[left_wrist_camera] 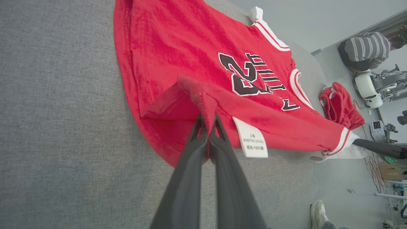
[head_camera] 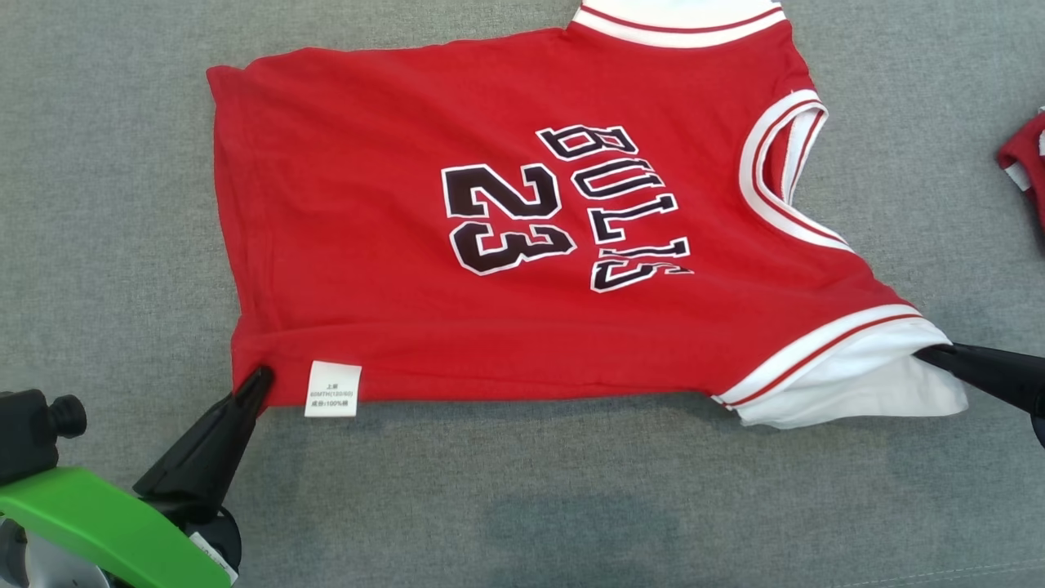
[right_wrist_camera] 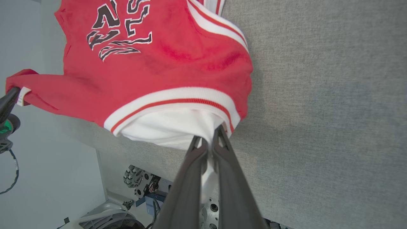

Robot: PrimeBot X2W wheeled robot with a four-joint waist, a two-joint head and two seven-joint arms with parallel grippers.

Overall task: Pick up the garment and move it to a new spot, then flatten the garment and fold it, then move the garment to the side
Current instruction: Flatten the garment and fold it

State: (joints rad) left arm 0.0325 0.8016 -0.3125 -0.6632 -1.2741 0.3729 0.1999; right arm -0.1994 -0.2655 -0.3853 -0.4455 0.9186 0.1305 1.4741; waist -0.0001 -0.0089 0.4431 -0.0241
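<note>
Garment (head_camera: 522,245), a red sleeveless jersey lettered "BULLS 23" in black, lies spread on the grey desk (head_camera: 114,245). Its hem is toward your left and its white-trimmed neckline toward your right. Your left end effector (head_camera: 261,378) is clamped tight on the near hem corner, just beside the white care label (head_camera: 333,389). Your right end effector (head_camera: 922,354) is pinched shut on the white fabric under the striped trim at the near right corner.

From the head view the jersey looks nearly flat. Your left wrist view shows the gripped hem corner pulled up into a small peak off the desk. It also shows that the red scrap (head_camera: 1024,159) at the head view's right edge is a second, crumpled red piece, lying apart from the jersey. Farther off you can see a person in a striped top (left_wrist_camera: 365,47) and a shoe (left_wrist_camera: 319,211) on the floor. Your right wrist view shows wheeled machinery (right_wrist_camera: 140,183) below the desk's edge.
</note>
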